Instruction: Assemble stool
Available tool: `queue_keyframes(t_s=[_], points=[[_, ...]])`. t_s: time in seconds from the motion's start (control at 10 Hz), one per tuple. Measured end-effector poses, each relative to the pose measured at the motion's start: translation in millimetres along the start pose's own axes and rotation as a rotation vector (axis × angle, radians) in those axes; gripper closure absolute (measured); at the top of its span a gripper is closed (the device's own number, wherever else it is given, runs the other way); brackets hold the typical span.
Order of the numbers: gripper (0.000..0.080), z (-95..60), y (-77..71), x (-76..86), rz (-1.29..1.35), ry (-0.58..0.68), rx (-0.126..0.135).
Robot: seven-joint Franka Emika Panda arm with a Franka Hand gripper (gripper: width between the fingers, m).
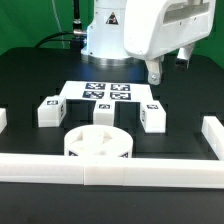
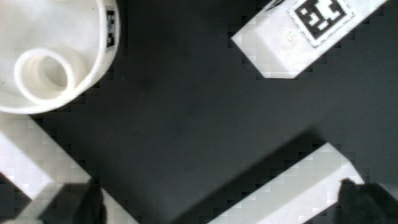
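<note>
I see my pincer (image 1: 157, 72) spread empty near the leg (image 1: 152, 115) at the exterior view's right, the seat (image 1: 98, 143) low at centre on the tabletop (image 1: 25, 80), and a skewed descent could knock that leg over.

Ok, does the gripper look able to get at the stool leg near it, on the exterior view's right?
Probably yes. The gripper hangs open off to the side of that leg, which lies by itself on the black table, clear of the seat. Nothing shows between the open jaws and the leg.
</note>
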State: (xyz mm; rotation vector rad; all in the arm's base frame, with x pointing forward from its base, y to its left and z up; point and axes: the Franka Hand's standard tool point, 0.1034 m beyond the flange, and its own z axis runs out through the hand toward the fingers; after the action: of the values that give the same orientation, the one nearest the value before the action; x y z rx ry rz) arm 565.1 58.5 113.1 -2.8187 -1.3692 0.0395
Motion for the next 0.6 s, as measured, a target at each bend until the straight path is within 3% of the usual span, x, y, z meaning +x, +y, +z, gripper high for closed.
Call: queue_keyframes(t_s=[0.6], points=[[0.015,1.3,1.5,-2.1,0.001,-0.002,0.001]])
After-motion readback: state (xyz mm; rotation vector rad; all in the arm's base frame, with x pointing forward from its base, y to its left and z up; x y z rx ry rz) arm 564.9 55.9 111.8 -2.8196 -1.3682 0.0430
